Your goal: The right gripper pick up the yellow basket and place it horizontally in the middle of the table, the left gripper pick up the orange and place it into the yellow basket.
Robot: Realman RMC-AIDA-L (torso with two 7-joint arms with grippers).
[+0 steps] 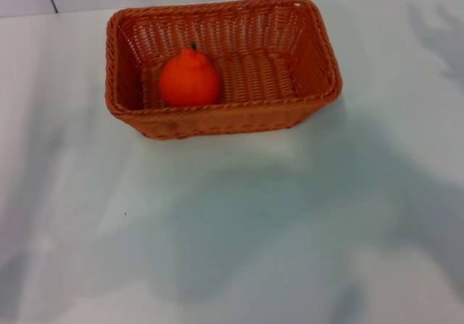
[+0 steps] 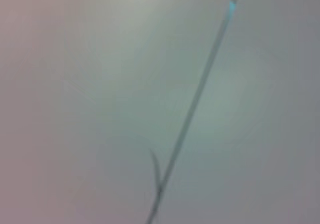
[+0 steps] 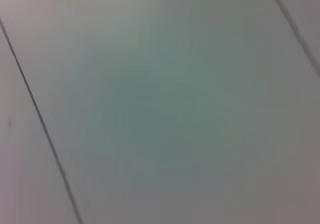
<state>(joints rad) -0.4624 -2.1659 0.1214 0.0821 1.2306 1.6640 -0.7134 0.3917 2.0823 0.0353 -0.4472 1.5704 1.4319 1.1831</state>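
Head view, orange inside yellow basket

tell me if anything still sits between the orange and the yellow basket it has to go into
Nothing visible does. The orange already lies inside the yellow basket, on its woven floor toward the robot's left end. The basket stands on the table. Neither gripper shows in any view.

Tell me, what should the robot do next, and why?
Probably nothing more, just keep both arms away. The orange already sits inside the basket, which lies lengthwise on the table, and no gripper shows in any view.
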